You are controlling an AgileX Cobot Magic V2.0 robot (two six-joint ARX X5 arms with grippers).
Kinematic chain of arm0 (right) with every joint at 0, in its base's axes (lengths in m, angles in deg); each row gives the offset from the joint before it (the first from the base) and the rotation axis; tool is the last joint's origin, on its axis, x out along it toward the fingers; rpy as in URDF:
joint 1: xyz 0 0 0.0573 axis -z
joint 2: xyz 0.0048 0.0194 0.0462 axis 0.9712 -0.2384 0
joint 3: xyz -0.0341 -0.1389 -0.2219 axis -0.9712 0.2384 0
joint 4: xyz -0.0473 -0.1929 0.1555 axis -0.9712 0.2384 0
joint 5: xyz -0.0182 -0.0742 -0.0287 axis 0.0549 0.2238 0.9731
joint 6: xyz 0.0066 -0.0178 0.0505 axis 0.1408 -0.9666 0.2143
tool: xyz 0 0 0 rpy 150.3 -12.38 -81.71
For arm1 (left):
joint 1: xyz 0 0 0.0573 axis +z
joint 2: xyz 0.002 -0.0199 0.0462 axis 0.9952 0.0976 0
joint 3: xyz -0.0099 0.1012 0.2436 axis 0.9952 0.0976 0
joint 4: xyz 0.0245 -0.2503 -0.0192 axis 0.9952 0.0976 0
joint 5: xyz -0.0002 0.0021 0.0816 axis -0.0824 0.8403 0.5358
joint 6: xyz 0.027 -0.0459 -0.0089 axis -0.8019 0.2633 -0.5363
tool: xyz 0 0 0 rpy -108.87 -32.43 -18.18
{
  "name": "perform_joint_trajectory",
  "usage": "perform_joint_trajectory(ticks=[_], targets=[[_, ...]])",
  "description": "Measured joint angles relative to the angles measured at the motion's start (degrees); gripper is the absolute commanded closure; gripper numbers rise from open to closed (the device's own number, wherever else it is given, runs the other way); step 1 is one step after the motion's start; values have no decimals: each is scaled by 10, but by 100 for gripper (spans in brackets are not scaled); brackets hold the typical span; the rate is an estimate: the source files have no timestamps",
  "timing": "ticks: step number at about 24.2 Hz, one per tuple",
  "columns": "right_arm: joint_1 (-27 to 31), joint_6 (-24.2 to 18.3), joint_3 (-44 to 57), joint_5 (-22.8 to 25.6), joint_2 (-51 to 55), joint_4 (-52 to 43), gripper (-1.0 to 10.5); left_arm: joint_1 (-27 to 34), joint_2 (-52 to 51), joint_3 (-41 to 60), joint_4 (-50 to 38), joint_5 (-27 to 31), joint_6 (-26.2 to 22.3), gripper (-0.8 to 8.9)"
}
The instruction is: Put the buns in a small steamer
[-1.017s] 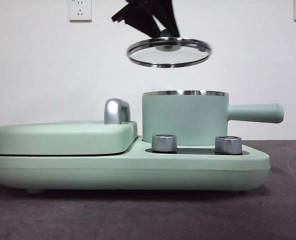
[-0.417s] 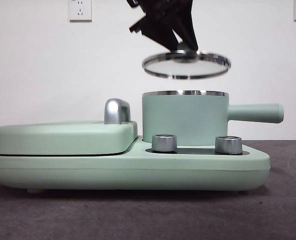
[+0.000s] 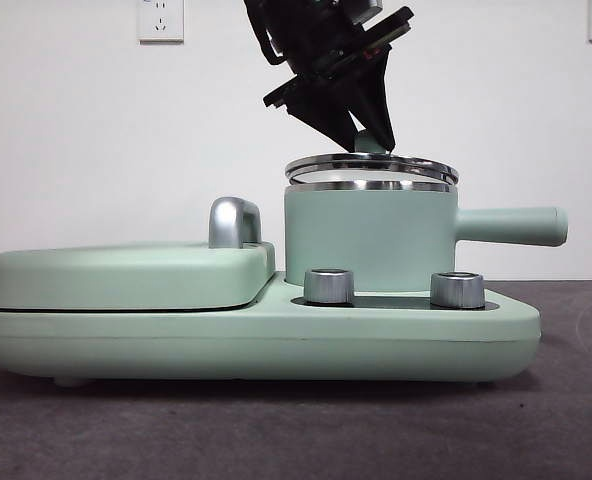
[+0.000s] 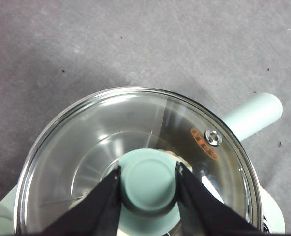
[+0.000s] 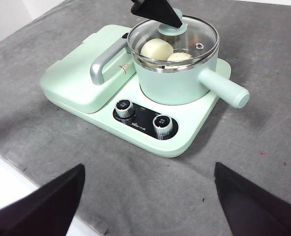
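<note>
The small steamer (image 3: 366,240) is a mint-green pot with a steel rim and a long side handle (image 3: 511,226), standing on the cooker's right side. Its glass lid (image 3: 371,168) lies slightly tilted right at the rim. My left gripper (image 3: 371,140) comes down from above, shut on the lid's green knob (image 4: 149,184). Through the glass lid (image 5: 199,34), the right wrist view shows both buns inside the steamer (image 5: 170,83): a smooth one (image 5: 156,49) and a second one (image 5: 179,57) beside it. My right gripper (image 5: 148,167) hangs open well back from the cooker, holding nothing.
The mint-green cooker base (image 3: 276,340) rests on a grey mat. A flat griddle cover (image 3: 126,275) with a chrome handle (image 3: 233,222) fills its left half. Two steel dials (image 3: 328,285) (image 3: 456,289) stand in front of the steamer.
My left gripper has carried the lid to the right and down, from high above the steamer to its rim.
</note>
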Motion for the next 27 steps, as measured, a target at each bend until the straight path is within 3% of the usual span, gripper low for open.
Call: perform_joint_trajectory(ticks=[17, 19, 22, 27], targets=[[0, 24, 0, 0, 0, 0, 527, 0, 19, -15, 4, -1, -16, 783], [0, 25, 0, 0, 0, 0, 527, -1, 20, -17, 12, 0, -17, 692], [0, 25, 0, 0, 0, 0, 527, -4, 21, -17, 12, -2, -15, 373], [0, 25, 0, 0, 0, 0, 527, -10, 13, -19, 48, -1, -12, 344]])
